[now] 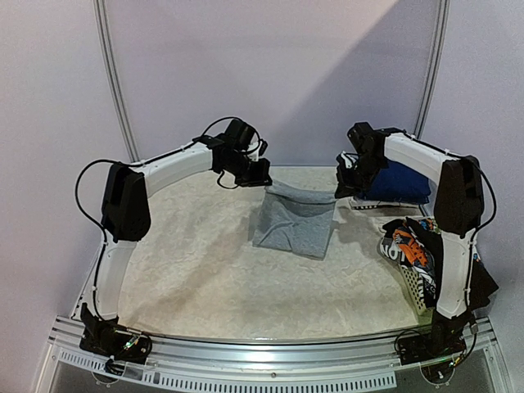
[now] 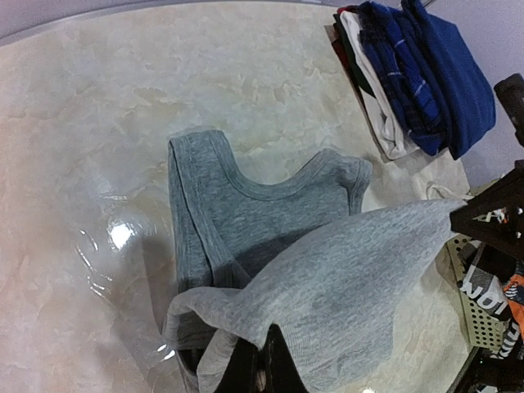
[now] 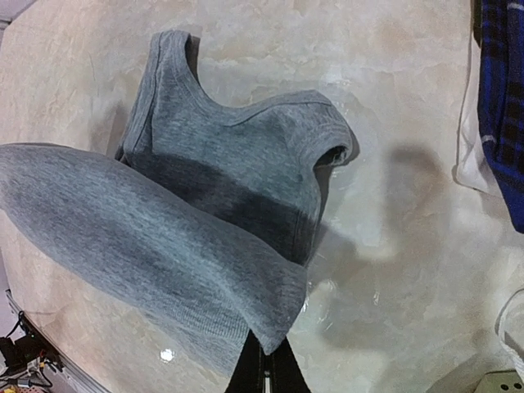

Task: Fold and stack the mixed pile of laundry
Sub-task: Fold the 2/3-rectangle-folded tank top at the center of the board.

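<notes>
Basket (image 1: pixel 412 288): nearest item. White lattice, at the right near corner of the table (image 1: pixel 205 278), against my right arm.
Printed clothes (image 1: pixel 407 244): orange, black and white pieces heaped in the basket. I also see dark cloth hanging over its right side.
Shirt (image 1: pixel 293 219): grey and sleeveless, at mid-table. The neck and armhole end lies flat on the marble-look top, and this is the farther part in the overhead view. The opposite end is raised off the table and doubled back over the flat part, casting a shadow across it.
Left gripper (image 2: pixel 262 367): fingers clenched on the left corner of the raised edge. Cloth bunches right at the tips and drapes off to the right.
Right gripper (image 3: pixel 267 367): fingers pinched tight on the other corner of that edge. The fabric comes to a point between the tips.
Span: the raised edge runs between my two grippers and sags a little in the middle. Both grippers are above the table.
Stack (image 2: pixel 422 74): folded laundry, farthest back on the right, with navy on top, a blue plaid piece and a white one lower down. It is apart from the shirt. From overhead my right gripper overlaps its left end.
In the way: the stack sits close beside the right gripper. The basket is well apart from the shirt.
</notes>
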Controlling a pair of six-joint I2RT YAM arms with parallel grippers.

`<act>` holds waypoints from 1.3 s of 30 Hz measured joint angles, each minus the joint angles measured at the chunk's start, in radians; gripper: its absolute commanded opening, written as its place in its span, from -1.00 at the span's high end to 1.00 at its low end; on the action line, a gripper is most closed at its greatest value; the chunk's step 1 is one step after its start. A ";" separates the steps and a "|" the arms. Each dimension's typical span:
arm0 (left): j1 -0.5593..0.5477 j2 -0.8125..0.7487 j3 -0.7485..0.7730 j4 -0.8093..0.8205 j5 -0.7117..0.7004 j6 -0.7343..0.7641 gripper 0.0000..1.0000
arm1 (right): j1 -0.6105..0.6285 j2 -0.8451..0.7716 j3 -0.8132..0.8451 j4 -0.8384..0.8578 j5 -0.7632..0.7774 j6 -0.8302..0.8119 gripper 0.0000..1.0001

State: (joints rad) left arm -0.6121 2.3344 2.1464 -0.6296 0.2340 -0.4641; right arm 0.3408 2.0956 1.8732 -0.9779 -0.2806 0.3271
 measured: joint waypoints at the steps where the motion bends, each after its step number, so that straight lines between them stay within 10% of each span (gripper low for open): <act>1: 0.003 0.010 0.006 0.008 0.009 0.000 1.00 | -0.003 0.009 0.013 -0.002 -0.004 -0.001 1.00; 14: 0.063 0.182 0.075 0.124 0.124 -0.060 0.88 | -0.036 0.184 0.131 0.003 -0.063 -0.006 0.88; 27: 0.156 0.300 0.162 0.204 0.177 -0.089 -0.34 | -0.078 0.339 0.381 0.017 -0.113 0.046 -0.20; 39: 0.182 -0.092 -0.308 0.250 0.051 0.006 -0.15 | -0.035 0.121 0.182 0.131 -0.095 0.032 -0.17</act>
State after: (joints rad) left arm -0.4305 2.2425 1.8385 -0.3798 0.2848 -0.4583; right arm 0.3054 2.2166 2.0548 -0.8471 -0.3752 0.3595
